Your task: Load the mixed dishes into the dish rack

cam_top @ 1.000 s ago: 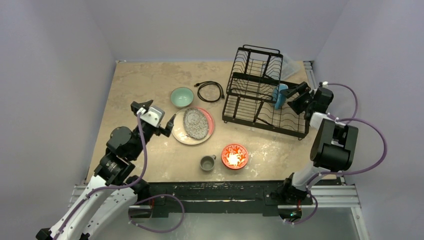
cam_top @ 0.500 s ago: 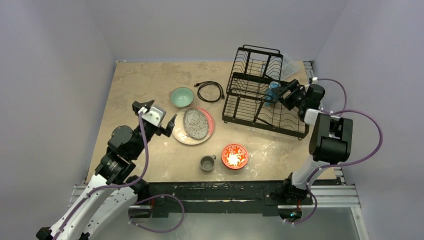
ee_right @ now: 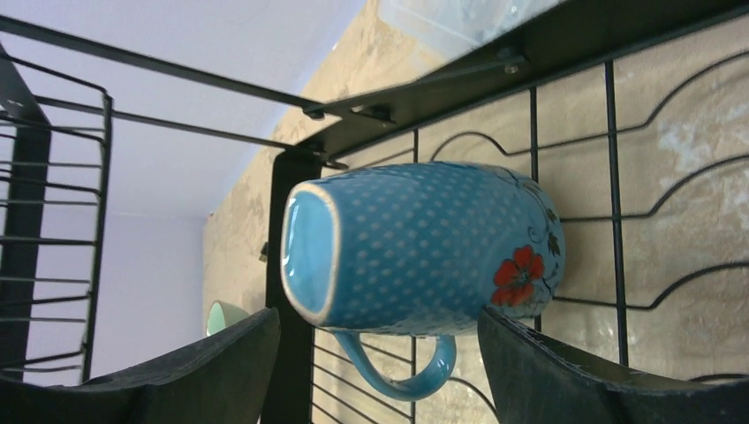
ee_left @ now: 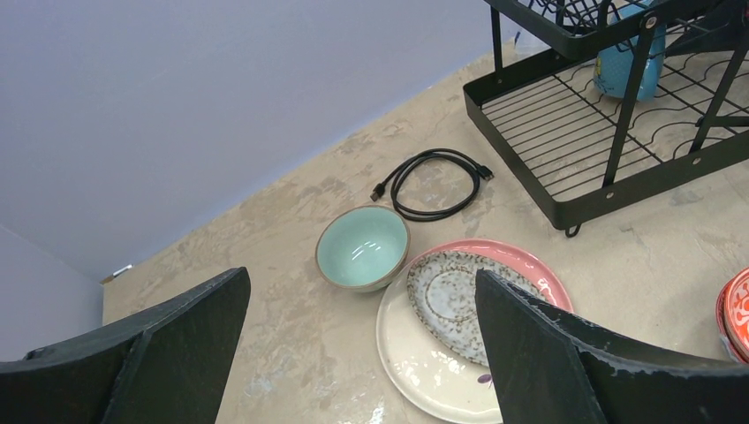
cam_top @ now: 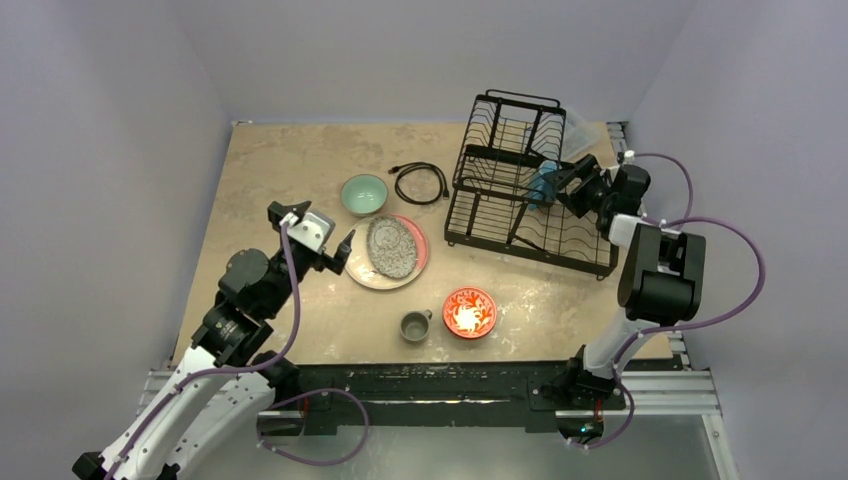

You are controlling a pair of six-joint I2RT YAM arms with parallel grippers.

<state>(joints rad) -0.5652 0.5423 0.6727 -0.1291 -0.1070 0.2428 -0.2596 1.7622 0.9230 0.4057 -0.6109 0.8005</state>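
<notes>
The blue cup (cam_top: pixel 543 185) stands upside down on the lower tier of the black wire dish rack (cam_top: pixel 530 248). My right gripper (cam_top: pixel 562 183) is open just right of it; in the right wrist view the cup (ee_right: pixel 424 247) lies beyond the spread fingers, its handle between them. My left gripper (cam_top: pixel 318 228) is open and empty above the table, left of the cream-and-pink plate (cam_top: pixel 365 270). The grey speckled oval dish (cam_top: pixel 392 247) lies on that plate. The teal bowl (cam_top: pixel 363 194) sits behind it. A red-orange bowl (cam_top: pixel 469 312) and a grey mug (cam_top: pixel 414 326) sit near the front.
A black coiled cable (cam_top: pixel 420 182) lies between the teal bowl and the rack. The left wrist view shows the bowl (ee_left: pixel 362 247), dish (ee_left: pixel 450 296), plate (ee_left: pixel 424 353) and cable (ee_left: pixel 437 181). Purple walls enclose the table on three sides.
My right gripper moved left with the blue cup, further into the rack's lower tier, and is still moving. My left gripper stayed almost in place.
</notes>
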